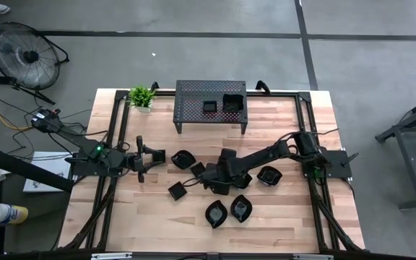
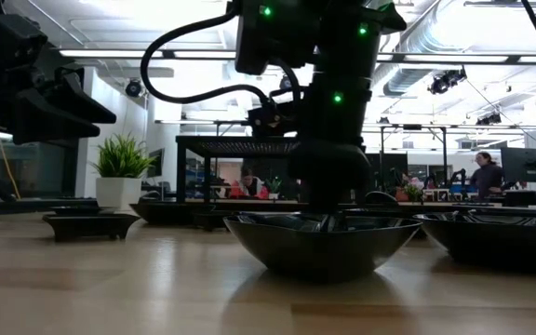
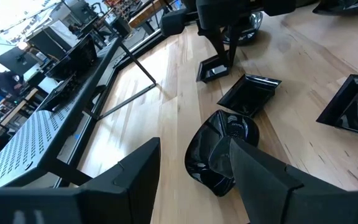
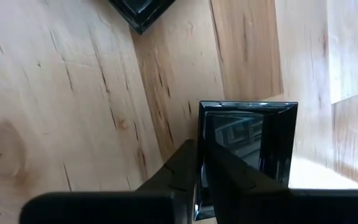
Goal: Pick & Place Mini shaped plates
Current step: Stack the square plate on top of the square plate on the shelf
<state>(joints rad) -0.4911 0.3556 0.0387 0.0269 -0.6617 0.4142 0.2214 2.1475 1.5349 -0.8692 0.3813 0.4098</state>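
Note:
Several glossy black mini plates lie on the wooden table (image 1: 280, 217): a roundish one (image 1: 183, 159), square ones (image 1: 198, 168) (image 1: 177, 191), and others (image 1: 269, 175) (image 1: 217, 213) (image 1: 241, 208). Two more sit on the black perforated stand (image 1: 193, 97) at the far edge. My right gripper (image 4: 201, 163) reaches to mid-table (image 1: 206, 178) and is shut on a small square plate (image 4: 247, 140). My left gripper (image 3: 191, 180) waits open at the left (image 1: 150, 157), facing the roundish plate (image 3: 219, 149). My right gripper pinches one side rim (image 4: 201, 134) of the square plate between its two fingers, one finger (image 4: 232, 177) inside the dish and the other (image 4: 176, 171) outside. The fingers come steeply from above, slanting from the table's right. The plate lies flat on the table.
A small potted plant (image 1: 142, 96) stands at the far left corner beside the stand. Black frame rails (image 1: 110, 166) run along both table sides. Another square plate (image 4: 142, 12) lies close to the held one. Bare wood shows at the near left (image 1: 136, 217).

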